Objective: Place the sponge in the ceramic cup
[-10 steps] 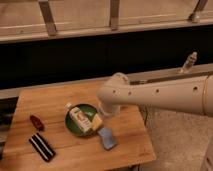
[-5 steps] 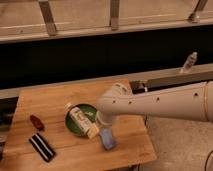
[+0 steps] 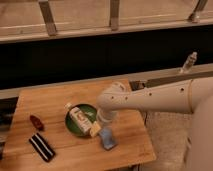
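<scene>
The light-blue sponge [image 3: 107,139] lies flat on the wooden table [image 3: 45,105], just right of the green plate. A small pale thing at the plate's right rim, mostly hidden under my arm, looks like a flat block [image 3: 95,129]. My pale arm reaches in from the right and bends down. Its gripper [image 3: 104,124] points down between the plate and the sponge, just above the sponge's far edge.
The dark green plate [image 3: 73,129] holds a lying pale bottle [image 3: 78,118]. A black bar with white stripes [image 3: 42,146] and a small dark-red object [image 3: 36,122] lie at the table's left. The table's right edge is near the sponge.
My arm has swung its end a little to the right and lowered the gripper toward the sponge. The sponge, plate and other objects have not moved.
</scene>
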Robot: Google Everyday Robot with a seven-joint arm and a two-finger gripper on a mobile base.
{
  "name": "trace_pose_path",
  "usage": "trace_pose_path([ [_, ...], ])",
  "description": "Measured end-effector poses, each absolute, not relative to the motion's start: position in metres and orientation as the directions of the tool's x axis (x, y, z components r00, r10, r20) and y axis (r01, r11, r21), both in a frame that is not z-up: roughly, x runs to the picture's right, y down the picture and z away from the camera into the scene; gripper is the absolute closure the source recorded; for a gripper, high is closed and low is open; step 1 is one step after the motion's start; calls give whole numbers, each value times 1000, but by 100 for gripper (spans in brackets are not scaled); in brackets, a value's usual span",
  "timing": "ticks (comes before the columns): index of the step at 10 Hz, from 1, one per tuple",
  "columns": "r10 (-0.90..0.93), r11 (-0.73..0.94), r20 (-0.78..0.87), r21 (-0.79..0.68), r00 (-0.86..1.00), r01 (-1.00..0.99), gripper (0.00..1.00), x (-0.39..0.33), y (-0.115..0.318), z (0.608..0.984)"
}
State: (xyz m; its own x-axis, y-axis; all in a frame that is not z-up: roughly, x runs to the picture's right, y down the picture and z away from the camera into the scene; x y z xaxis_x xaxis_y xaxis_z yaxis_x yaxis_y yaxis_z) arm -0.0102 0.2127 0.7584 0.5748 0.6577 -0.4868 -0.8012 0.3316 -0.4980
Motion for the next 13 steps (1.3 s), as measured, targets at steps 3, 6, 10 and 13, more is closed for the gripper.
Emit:
trace_pose_path([
  [3,631,262,-541,-527,557,-809,20,-2,247,805],
  [6,624,231,-553,-544,552,-806,20,-2,256,815],
  [10,623,232,-555,-542,551,-808,42,1,250,811],
  [13,625,230,-558,-537,546,-812,70,6,248,810],
])
